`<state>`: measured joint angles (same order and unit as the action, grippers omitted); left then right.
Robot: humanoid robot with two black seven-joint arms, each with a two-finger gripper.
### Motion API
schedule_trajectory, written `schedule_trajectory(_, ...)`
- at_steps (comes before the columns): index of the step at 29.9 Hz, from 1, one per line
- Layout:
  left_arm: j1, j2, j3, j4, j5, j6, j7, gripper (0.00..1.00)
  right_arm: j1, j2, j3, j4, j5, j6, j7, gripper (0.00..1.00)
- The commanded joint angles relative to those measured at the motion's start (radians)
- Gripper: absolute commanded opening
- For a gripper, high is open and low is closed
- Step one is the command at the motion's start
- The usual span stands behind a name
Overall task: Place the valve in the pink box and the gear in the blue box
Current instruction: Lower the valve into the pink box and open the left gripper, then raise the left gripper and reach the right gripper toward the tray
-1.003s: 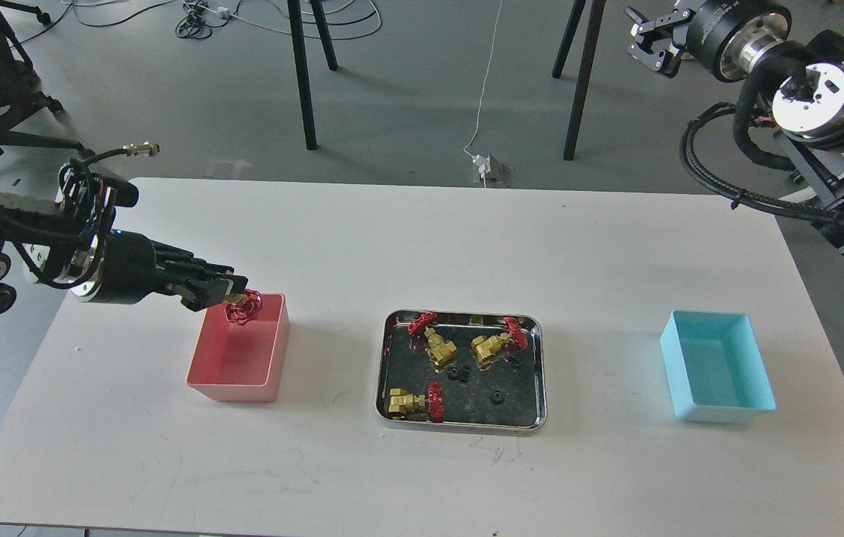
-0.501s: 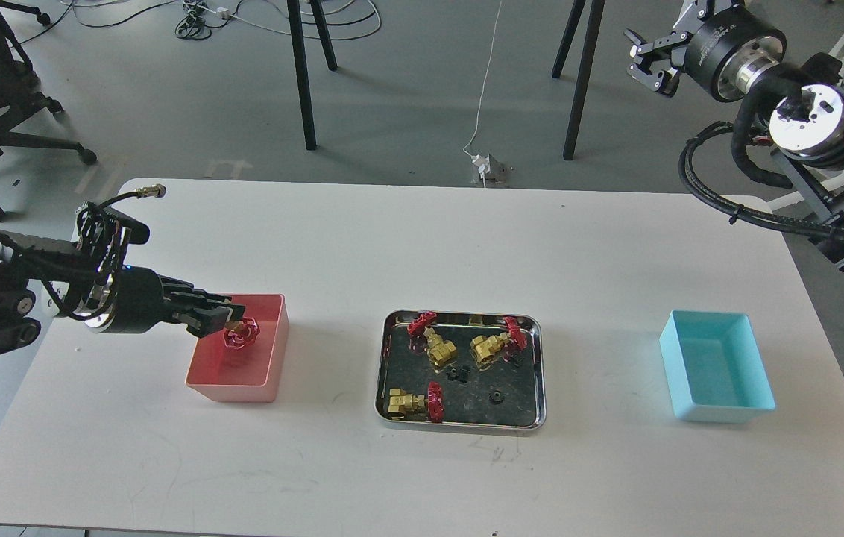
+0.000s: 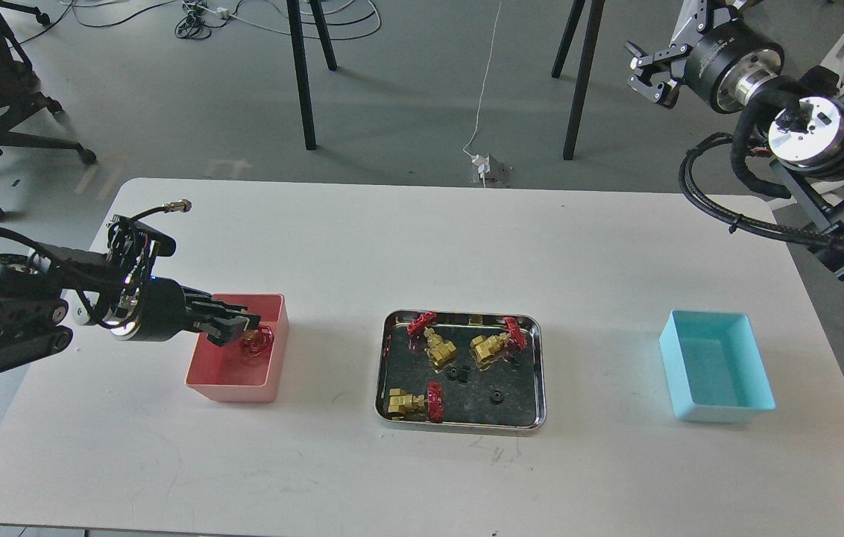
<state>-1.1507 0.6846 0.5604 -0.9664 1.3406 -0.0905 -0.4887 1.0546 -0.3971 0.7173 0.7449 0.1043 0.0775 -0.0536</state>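
My left gripper (image 3: 243, 330) reaches from the left into the pink box (image 3: 232, 391) and is opening to let go of a valve (image 3: 258, 343) with a red handwheel, low inside the box. Three more valves (image 3: 433, 347) lie in the steel tray (image 3: 385, 373) at mid-table, with tiny black gears (image 3: 455, 373) among them. The blue box (image 3: 720, 412) stands at the right with nothing showing in it. My right gripper (image 3: 642, 67) hangs high at the top right beyond the table, open and empty.
Black cables and the right arm's thick joints (image 3: 810, 134) hang over the table's right rear. Chair and stand legs (image 3: 303, 74) are on the floor behind the table. White tabletop lies bare between the boxes and the tray.
My left gripper has come down with the valve from above the pink box's rim to low inside the box. The right gripper has shifted only slightly.
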Motion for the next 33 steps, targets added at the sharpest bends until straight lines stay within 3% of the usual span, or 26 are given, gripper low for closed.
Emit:
schedule_trajectory(1, -0.001, 0.000, -0.004, -0.002, 0.000, -0.002, 0.000, 0.46, -0.007, 0.000, 0.001, 0.002, 0.000, 0.001, 0.000, 1.00)
schedule_trajectory(7, -0.003, 0.015, -0.039, -0.015, -0.006, -0.009, 0.000, 0.58, -0.007, -0.012, -0.016, 0.014, -0.008, 0.005, -0.002, 1.00)
schedule_trajectory(13, 0.003, 0.090, -0.281, -0.100, -0.170, -0.015, 0.000, 0.65, 0.030, -0.025, -0.134, 0.051, -0.174, 0.093, 0.003, 1.00)
schedule_trajectory(16, 0.006, 0.119, -0.446, -0.201, -0.389, -0.069, 0.000, 0.65, 0.079, -0.072, -0.208, 0.083, -0.445, 0.215, 0.006, 1.00)
schedule_trajectory(19, 0.028, 0.121, -0.624, -0.278, -0.650, -0.150, 0.000, 0.66, 0.119, -0.117, -0.222, 0.140, -0.694, 0.411, 0.011, 1.00)
schedule_trajectory(26, 0.124, -0.028, -1.019, -0.288, -1.150, -0.293, 0.000, 0.70, 0.225, -0.129, -0.370, 0.318, -1.220, 0.411, 0.011, 1.00)
schedule_trajectory(30, 0.186, -0.140, -1.180, -0.290, -1.190, -0.299, 0.000, 0.72, 0.235, -0.140, -0.542, 0.514, -1.441, 0.411, 0.011, 1.00)
schedule_trajectory(33, 0.218, -0.194, -1.223, -0.288, -1.190, -0.296, 0.000, 0.73, 0.240, -0.141, -0.703, 0.648, -1.563, 0.411, 0.012, 1.00)
